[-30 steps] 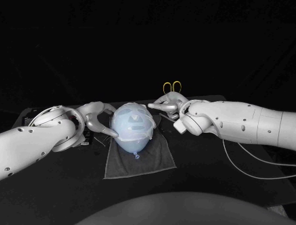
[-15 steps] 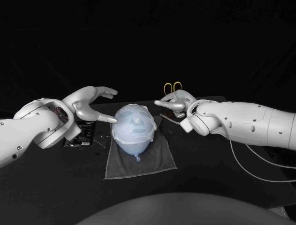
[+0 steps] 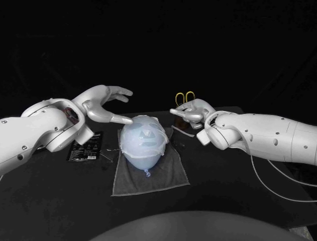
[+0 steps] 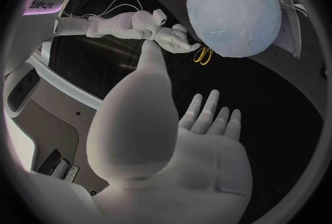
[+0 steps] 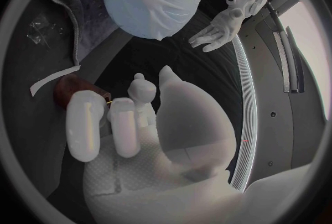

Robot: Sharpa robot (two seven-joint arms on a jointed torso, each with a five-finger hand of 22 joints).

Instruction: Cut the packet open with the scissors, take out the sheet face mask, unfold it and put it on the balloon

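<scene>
The balloon (image 3: 139,158) is smooth, glossy rubber under a thin translucent sheet mask (image 3: 147,131); the towel (image 3: 154,173) beneath is matt grey cloth. The right arm (image 3: 274,138) has a smooth white plastic-looking shell.

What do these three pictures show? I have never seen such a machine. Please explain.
This is a robot with two white arms, each ending in a silver hand. One picture looks down from its head; the two round ones come from cameras at its wrists. On the black table lies a grey towel, on it a pale balloon covered by the sheet face mask. A black packet lies by the left arm, yellow-handled scissors farther back. The left hand and the right hand are beside the balloon, holding nothing.
</scene>
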